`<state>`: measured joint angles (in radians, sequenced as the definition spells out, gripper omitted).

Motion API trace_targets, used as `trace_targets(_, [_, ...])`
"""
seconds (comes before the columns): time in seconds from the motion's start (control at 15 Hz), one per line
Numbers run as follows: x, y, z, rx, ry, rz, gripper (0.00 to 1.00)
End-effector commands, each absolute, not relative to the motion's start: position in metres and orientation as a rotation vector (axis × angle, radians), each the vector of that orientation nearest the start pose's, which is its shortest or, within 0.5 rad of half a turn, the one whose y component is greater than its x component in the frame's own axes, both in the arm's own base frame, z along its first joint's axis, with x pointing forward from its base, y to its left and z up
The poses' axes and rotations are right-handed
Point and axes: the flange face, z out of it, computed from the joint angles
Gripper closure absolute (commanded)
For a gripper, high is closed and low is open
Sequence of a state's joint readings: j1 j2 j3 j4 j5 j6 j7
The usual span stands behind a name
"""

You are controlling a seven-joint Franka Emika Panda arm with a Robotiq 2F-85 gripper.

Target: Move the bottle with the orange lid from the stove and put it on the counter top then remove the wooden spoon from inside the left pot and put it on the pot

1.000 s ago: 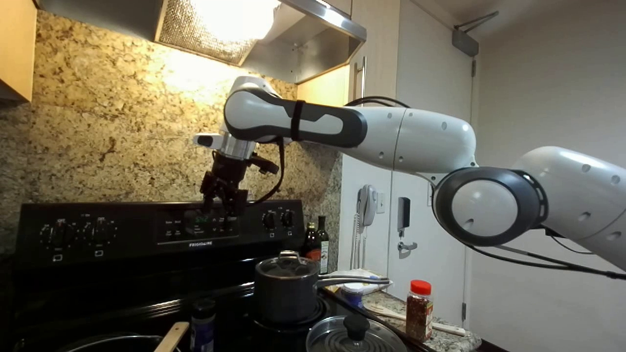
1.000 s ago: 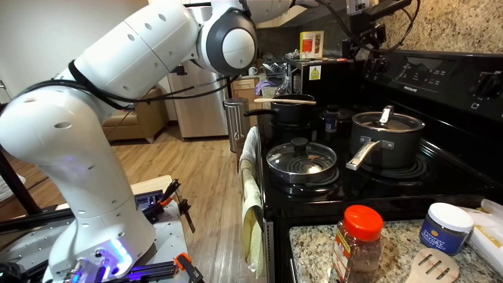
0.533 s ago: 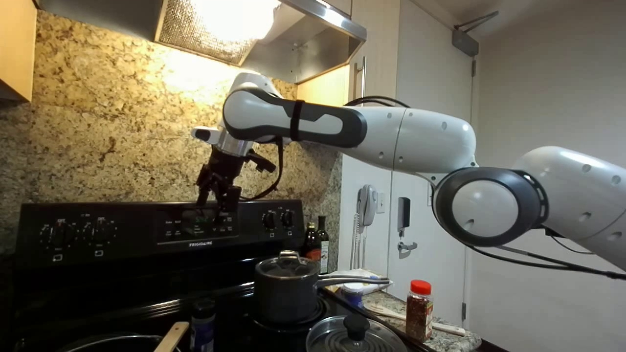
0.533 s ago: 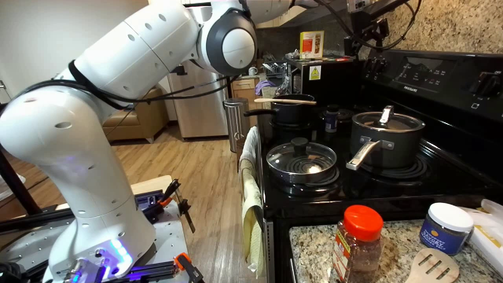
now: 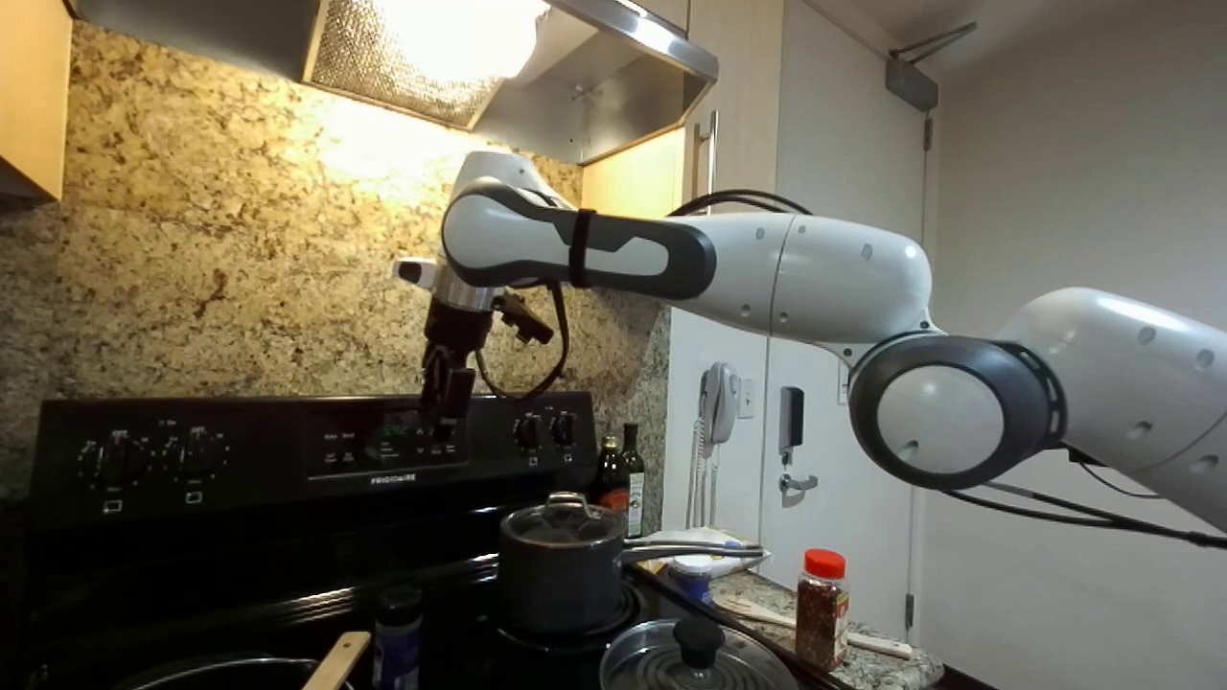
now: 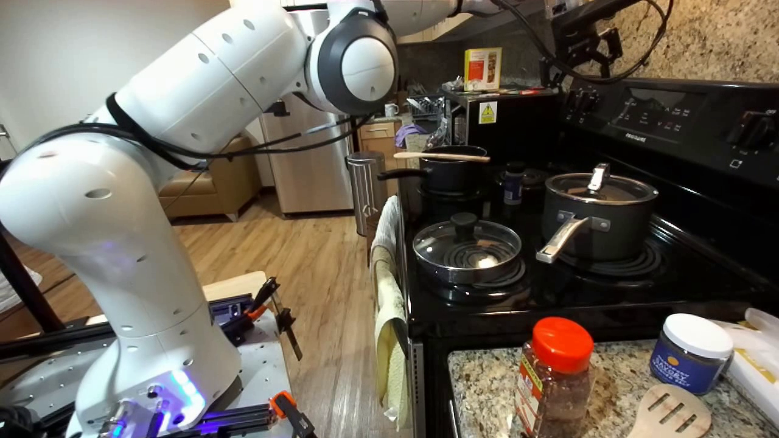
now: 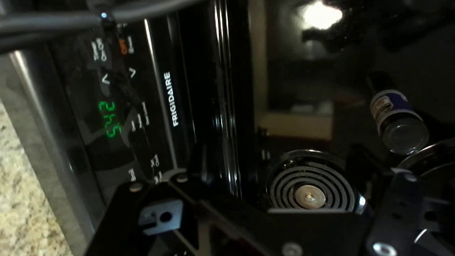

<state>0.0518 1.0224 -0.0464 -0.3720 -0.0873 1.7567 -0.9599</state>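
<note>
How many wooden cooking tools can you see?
2. A wooden spoon lies over the black pot, and a slotted wooden spatula lies on the counter near the bottle with the red lid. More could be hidden from the cameras.

This is a kitchen. A glossy black electric stove with coil burners stands just beside one edge of a speckled granite countertop. Along the stove's back edge runs a black Frigidaire control panel, below a stainless-steel range hood. Well beyond the stove's front corner farthest from the countertop stands a tall stainless-steel refrigerator.
</note>
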Motion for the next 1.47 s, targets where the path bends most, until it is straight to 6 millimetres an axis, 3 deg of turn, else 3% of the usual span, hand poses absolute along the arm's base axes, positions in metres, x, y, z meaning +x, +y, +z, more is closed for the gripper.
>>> trace_targets(0.0, [0.790,0.011,0.495,-3.043,-1.391,-0.343,0.00])
trace_targets(0.27, [0.790,0.023,0.486,-2.948,-1.407,-0.340,0.00])
trace_targets(0.67, [0.790,0.025,0.484,-2.972,-1.415,-0.317,0.00])
trace_targets(0.8, [0.787,0.017,0.493,-3.043,-1.486,-0.244,0.00])
trace_targets(1.07, [0.791,0.010,0.507,-3.122,-1.113,-0.429,0.00])
trace_targets(1.4, [0.794,0.009,0.495,-3.165,-0.687,-0.467,0.00])
